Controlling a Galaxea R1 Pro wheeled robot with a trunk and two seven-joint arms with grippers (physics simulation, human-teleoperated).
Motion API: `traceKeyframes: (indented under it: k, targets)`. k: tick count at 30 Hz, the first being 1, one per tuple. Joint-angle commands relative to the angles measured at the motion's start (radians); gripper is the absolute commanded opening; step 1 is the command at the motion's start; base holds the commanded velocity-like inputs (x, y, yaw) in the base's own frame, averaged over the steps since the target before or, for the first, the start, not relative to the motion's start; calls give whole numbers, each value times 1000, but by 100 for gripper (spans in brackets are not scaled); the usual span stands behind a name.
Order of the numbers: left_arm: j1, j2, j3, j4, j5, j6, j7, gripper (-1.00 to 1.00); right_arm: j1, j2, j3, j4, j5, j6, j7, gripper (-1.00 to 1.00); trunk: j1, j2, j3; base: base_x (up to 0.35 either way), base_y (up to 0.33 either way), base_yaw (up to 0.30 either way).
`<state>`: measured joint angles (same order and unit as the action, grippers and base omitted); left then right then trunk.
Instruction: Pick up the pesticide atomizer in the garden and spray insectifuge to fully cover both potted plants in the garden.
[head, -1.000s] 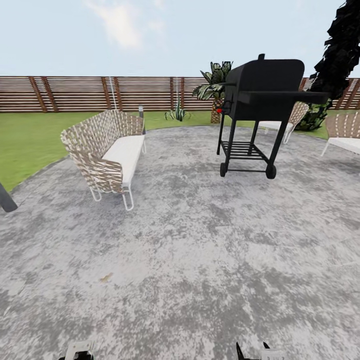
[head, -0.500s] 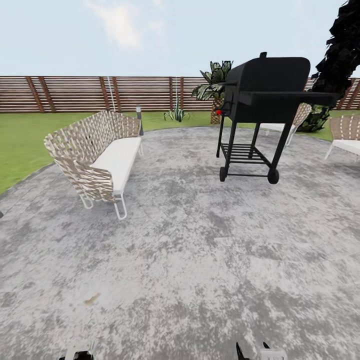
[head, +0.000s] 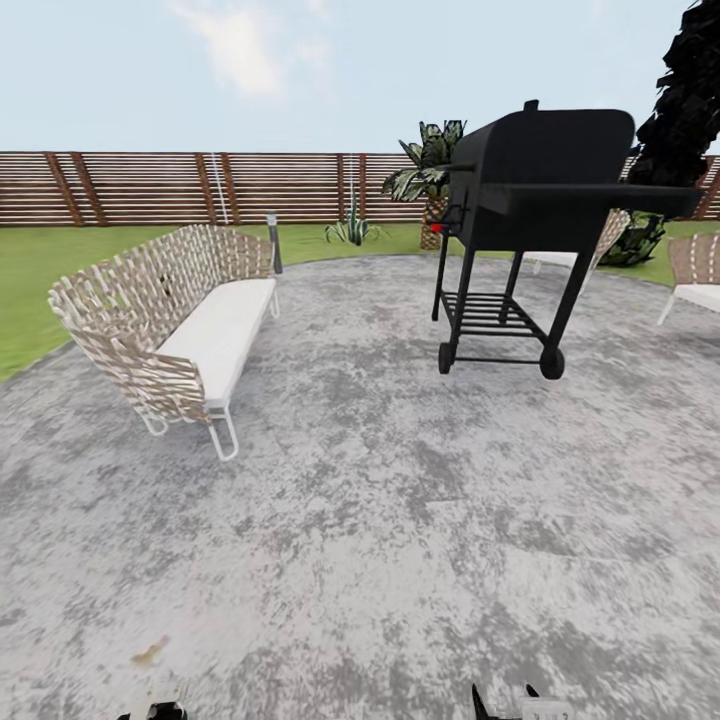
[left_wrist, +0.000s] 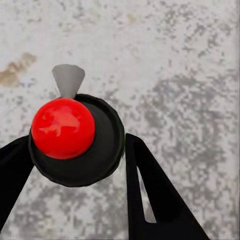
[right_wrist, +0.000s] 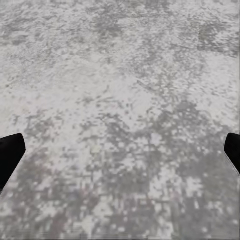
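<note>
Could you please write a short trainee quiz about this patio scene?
1. True or false: the black wheeled barbecue grill stands on the grey stone paving.
2. What sits within the left tool? A) a black round object with a red knob and grey nozzle B) a woven chair leg C) a leaf
3. Fill in: the right tool is ____.
Key: 1 true; 2 A; 3 open.

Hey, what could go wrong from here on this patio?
1. The potted plant lies beyond the gap between the bench and the grill. A drifting base might clip either.
2. The left pincer seems to grip the red-capped sprayer only at its black collar, so bumps may loosen it.
</note>
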<state>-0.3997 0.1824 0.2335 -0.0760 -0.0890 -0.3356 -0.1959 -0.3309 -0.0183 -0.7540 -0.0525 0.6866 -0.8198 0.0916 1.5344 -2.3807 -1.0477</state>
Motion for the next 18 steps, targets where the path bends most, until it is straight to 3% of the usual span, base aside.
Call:
traceKeyframes:
  k: [1,18]
  targets:
    - [-1,0,9,1,-9,-3,-3,-100,0,0,-8,0,-1,-2,10,100,0,0,-1,339,-25,0]
    - [-1,0,9,1,-9,-3,-3,-100,0,0,-8,0,-1,-2,10,100,0,0,13,340,-2,19]
